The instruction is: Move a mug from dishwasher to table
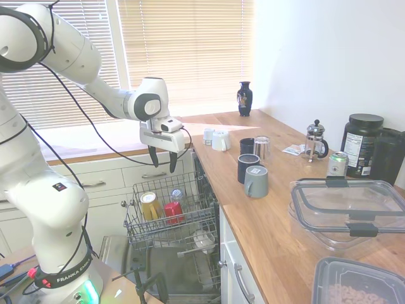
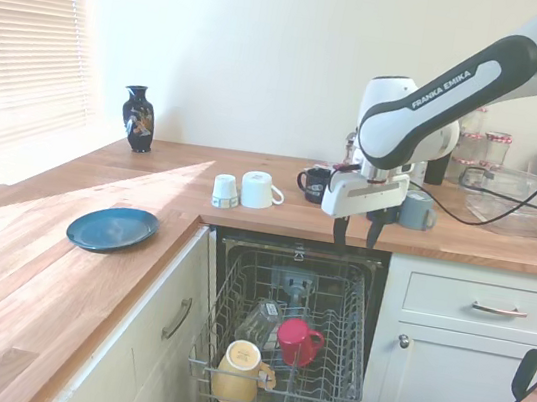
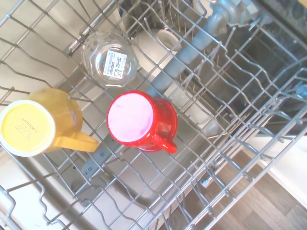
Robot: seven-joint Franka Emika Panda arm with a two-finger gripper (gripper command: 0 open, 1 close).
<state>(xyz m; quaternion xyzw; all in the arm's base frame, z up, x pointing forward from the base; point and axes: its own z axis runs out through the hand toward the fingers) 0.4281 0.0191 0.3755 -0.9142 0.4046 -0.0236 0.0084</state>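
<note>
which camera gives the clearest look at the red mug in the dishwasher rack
The wrist view: the red mug fills the centre, upside down, handle plain. Both exterior views show it small among the rack wires.

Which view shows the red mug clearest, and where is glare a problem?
Wrist view: mug sharp, evenly lit in the rack. First exterior view: blinds blown out, mug small behind wires. Second exterior view: window side washed out, mug clear.
</note>
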